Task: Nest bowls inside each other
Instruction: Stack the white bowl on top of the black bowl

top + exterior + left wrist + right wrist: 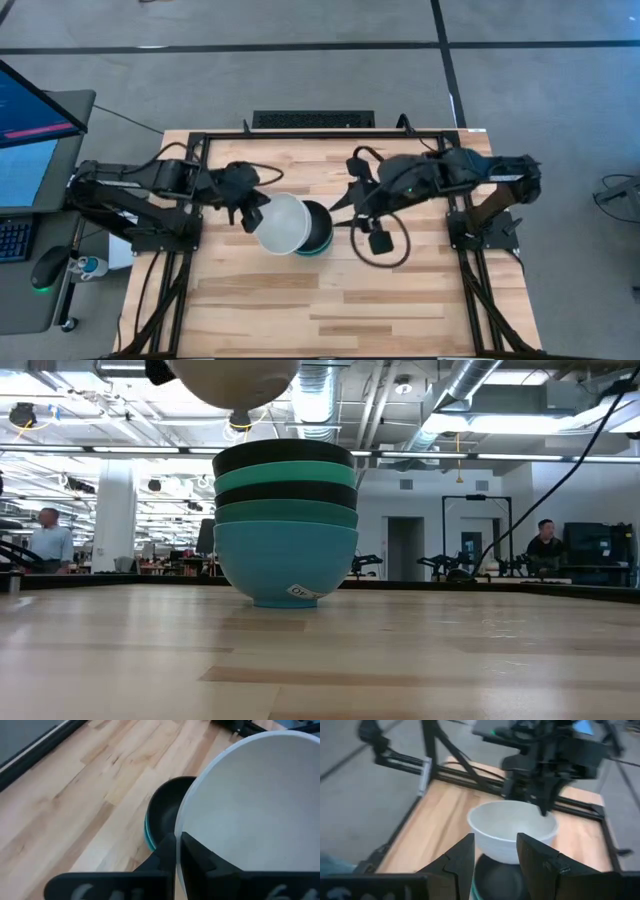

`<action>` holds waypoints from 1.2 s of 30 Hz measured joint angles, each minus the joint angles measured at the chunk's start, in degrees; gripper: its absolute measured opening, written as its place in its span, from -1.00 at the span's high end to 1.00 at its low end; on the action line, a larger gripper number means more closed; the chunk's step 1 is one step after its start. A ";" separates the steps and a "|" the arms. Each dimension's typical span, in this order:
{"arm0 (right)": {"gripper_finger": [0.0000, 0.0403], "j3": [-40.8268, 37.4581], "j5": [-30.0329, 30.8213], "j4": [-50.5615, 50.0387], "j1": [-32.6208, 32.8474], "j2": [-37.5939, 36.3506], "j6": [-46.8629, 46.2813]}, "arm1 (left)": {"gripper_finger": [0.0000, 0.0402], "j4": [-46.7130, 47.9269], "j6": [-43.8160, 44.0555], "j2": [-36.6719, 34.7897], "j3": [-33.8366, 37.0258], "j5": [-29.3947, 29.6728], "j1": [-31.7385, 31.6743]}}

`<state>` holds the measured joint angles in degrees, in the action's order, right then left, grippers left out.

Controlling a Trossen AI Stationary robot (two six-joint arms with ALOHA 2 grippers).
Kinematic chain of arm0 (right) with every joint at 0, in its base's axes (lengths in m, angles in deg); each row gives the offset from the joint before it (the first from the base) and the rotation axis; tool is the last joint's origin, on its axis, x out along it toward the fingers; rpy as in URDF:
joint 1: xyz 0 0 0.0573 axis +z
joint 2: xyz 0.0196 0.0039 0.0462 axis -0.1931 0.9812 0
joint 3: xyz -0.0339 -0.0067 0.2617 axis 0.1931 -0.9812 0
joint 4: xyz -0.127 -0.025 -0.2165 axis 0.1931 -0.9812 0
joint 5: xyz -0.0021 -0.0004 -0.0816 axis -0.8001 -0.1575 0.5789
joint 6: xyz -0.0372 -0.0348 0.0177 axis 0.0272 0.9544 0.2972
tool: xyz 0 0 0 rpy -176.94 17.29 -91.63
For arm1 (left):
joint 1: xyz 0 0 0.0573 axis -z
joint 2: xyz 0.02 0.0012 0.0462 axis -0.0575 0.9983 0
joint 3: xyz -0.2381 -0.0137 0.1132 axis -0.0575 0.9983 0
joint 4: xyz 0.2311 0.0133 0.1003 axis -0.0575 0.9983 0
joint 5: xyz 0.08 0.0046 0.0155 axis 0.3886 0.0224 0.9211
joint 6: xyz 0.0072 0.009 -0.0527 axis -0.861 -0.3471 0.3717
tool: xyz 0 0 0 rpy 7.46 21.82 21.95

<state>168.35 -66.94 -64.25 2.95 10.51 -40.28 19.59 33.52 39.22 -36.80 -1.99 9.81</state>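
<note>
A stack of nested bowls (pixel 324 238) stands on the table's middle. In the low view the stack (pixel 287 530) shows black on top, then teal-green, black, teal-green and cyan at the bottom. The white bowl (pixel 283 224) hangs in the air just left of and above the stack, and its underside (pixel 235 380) shows over the stack's top. My left gripper (pixel 255 214) is shut on the white bowl. My right gripper (pixel 495 862) is open and hovers just right of the stack, touching nothing. My left gripper pinches the white bowl's rim (pixel 176 827) on its left side, one finger (pixel 205 857) inside the bowl and one outside. The fingers come from above, slanting down from the table's left. The bowl is lifted clear, roughly upright, open side up.
A black metal frame (pixel 300 136) runs along the table's far and side edges. A looped black cable (pixel 392 245) hangs from my right arm, right of the stack. Bare wood lies toward the near edge (pixel 330 310). People (pixel 50 540) stand in the room behind.
</note>
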 joint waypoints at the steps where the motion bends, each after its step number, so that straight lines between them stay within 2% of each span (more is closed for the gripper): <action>1: 0.16 -0.89 -1.59 0.31 -0.63 -0.56 0.34 | 1.00 0.34 -0.18 0.66 -0.85 -0.53 -0.73; 4: 0.16 -5.80 -3.83 2.91 -2.48 -2.83 0.55 | 1.00 0.94 -0.10 2.57 -3.45 -2.85 -2.82; 8: 0.16 -15.20 -6.40 11.29 -4.57 -8.04 0.19 | 1.00 0.97 -2.92 4.98 -6.73 -4.36 -4.63; 15: 0.16 -36.26 -6.95 26.82 -6.47 -19.73 -4.56 | 1.00 1.23 -5.89 9.30 -10.48 -8.39 -7.39; 21: 0.16 -50.82 -6.74 34.60 -6.38 -27.72 -9.06 | 1.00 2.65 -6.73 10.59 -10.86 -12.02 -10.08; 32: 0.16 -71.96 -4.43 49.00 -5.87 -34.31 -15.83 | 1.00 6.02 -4.75 11.47 -10.86 -12.08 -11.39; 36: 0.16 -77.05 -3.45 56.13 -5.84 -35.56 -17.96 | 1.00 6.91 -4.11 12.82 -10.88 -12.57 -11.50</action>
<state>91.30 -70.39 -8.13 -2.89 -25.04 -58.24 26.50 29.41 52.03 -47.68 -14.56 -1.70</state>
